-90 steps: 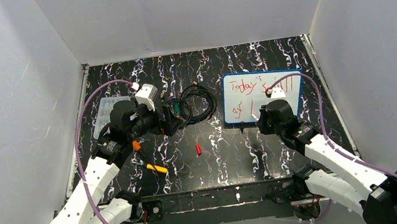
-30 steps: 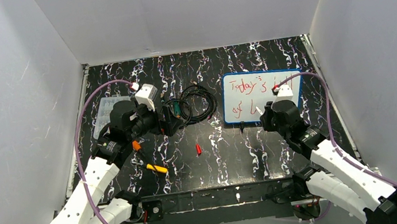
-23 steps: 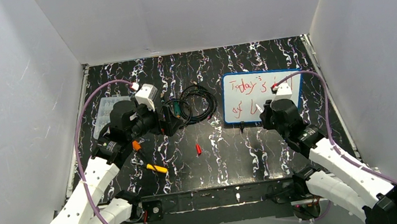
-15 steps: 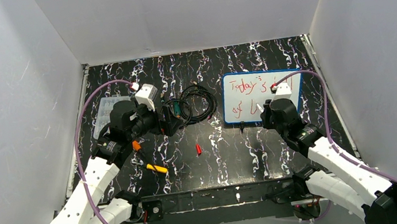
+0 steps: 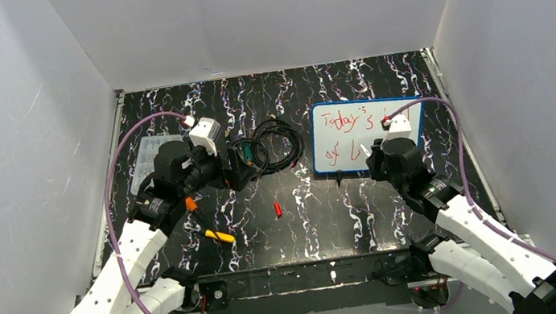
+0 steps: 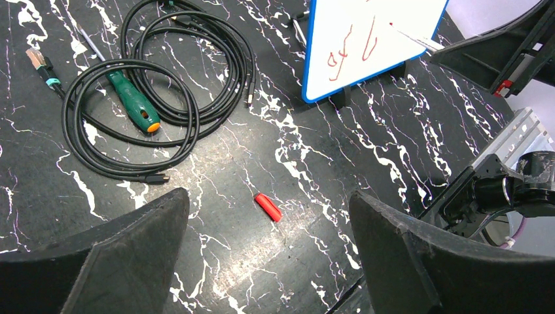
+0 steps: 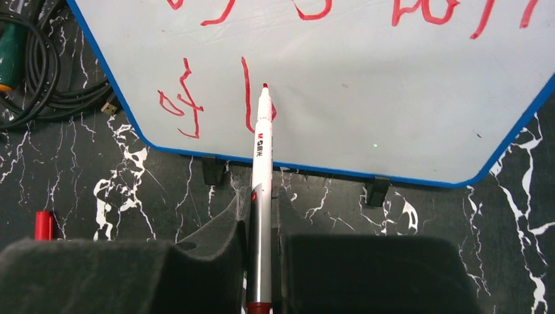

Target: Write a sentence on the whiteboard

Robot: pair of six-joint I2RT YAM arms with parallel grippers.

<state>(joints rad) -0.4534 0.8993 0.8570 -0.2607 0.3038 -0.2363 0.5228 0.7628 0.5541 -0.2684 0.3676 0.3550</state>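
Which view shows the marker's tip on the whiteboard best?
Right wrist: the marker runs up from the shut fingers, its red tip beside the last stroke on the whiteboard. Left wrist shows it small and side-on; top external shows only a white sliver.

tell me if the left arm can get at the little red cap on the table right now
Probably yes. The red cap lies alone on the table, framed between the open fingers of the left gripper in its wrist view; the cable coil sits clear of it.
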